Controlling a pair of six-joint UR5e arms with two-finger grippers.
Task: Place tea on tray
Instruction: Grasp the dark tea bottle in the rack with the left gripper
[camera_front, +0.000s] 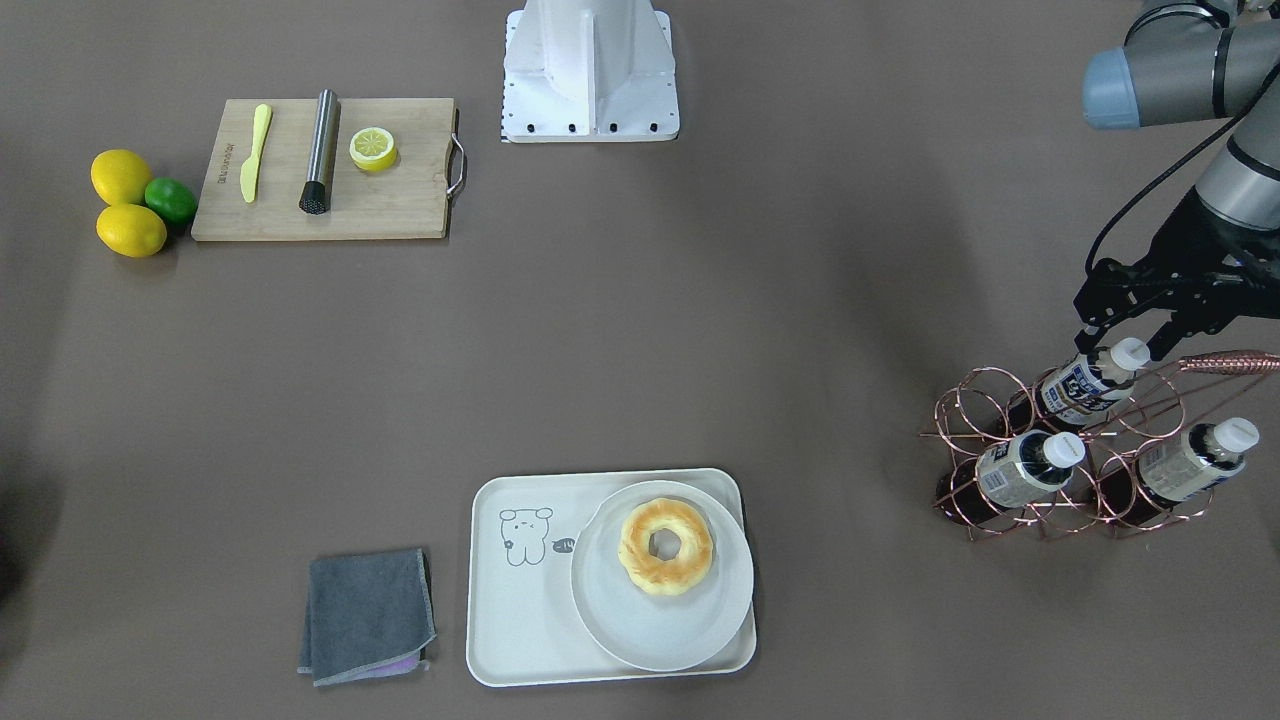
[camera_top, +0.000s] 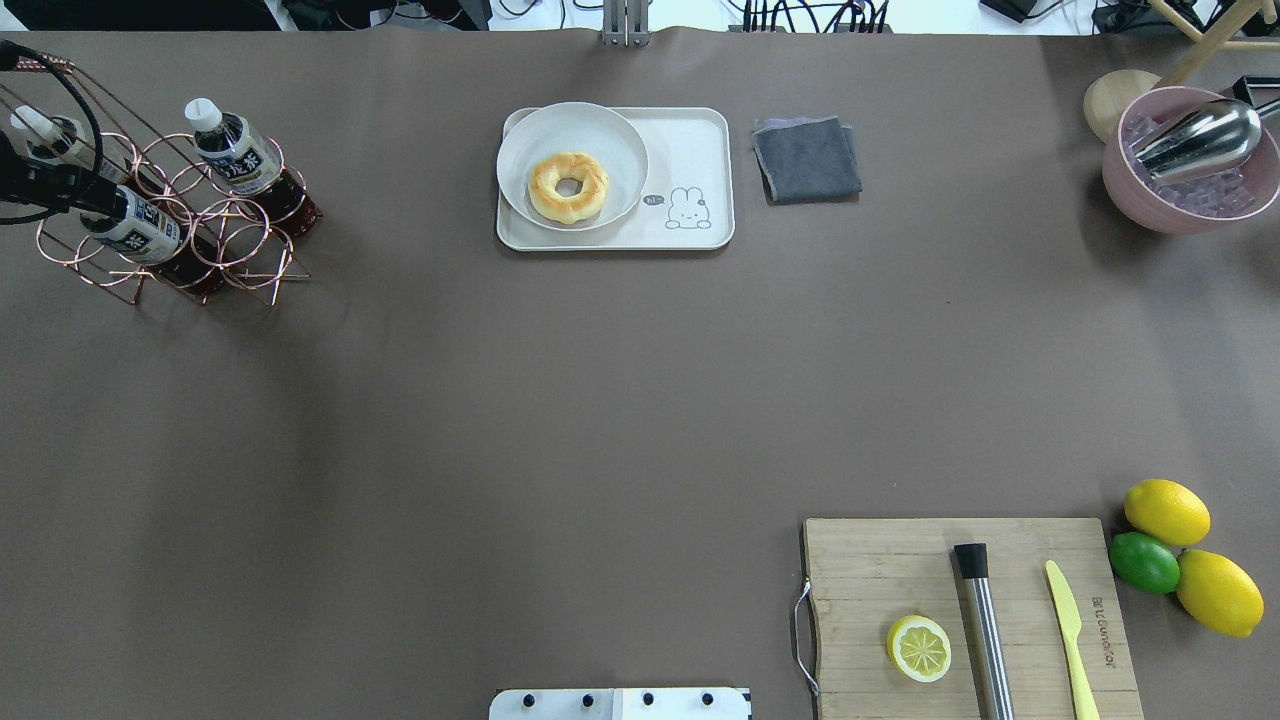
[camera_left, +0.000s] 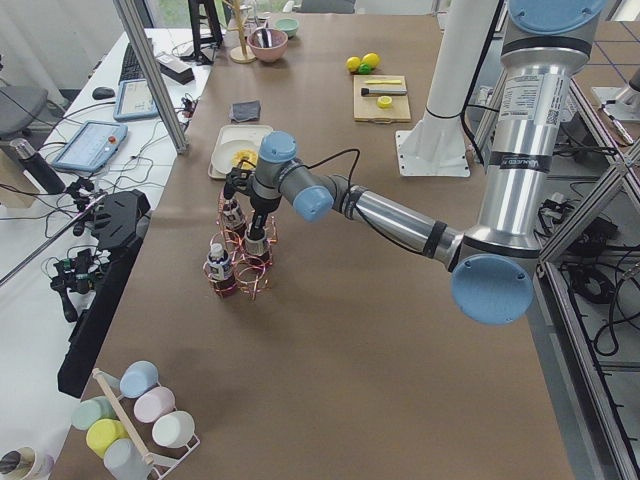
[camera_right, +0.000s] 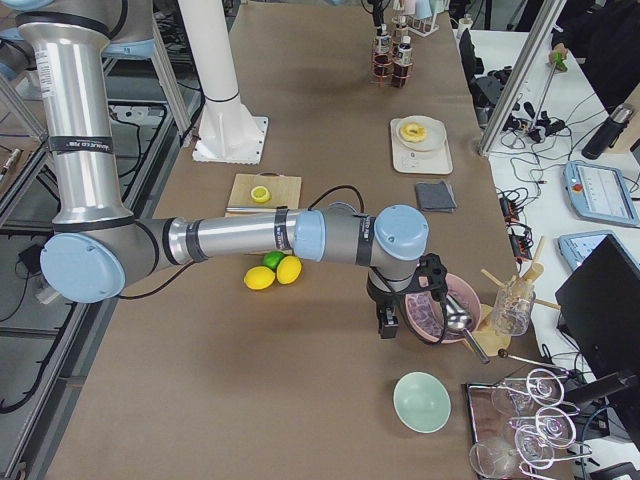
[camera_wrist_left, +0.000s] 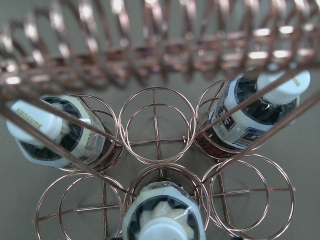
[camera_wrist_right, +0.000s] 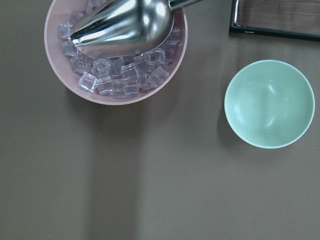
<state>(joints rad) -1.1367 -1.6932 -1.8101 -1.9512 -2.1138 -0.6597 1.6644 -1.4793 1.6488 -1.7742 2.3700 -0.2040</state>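
The left fingers (camera_front: 1165, 335) are hanging spread wide astride the tea's (camera_front: 1085, 385) cap; the tea is standing upright in a wire rack (camera_front: 975, 400), cap pointing up.

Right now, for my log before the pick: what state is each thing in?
Tea bottles: all three capped, in the rack.
Left gripper: jaws open astride one cap.
Right gripper: open, empty.
Tray: carries plate, doughnut; no bottle.
Cloth: folded.
Pink bowl: holds ice, scoop.
Green bowl: empty.
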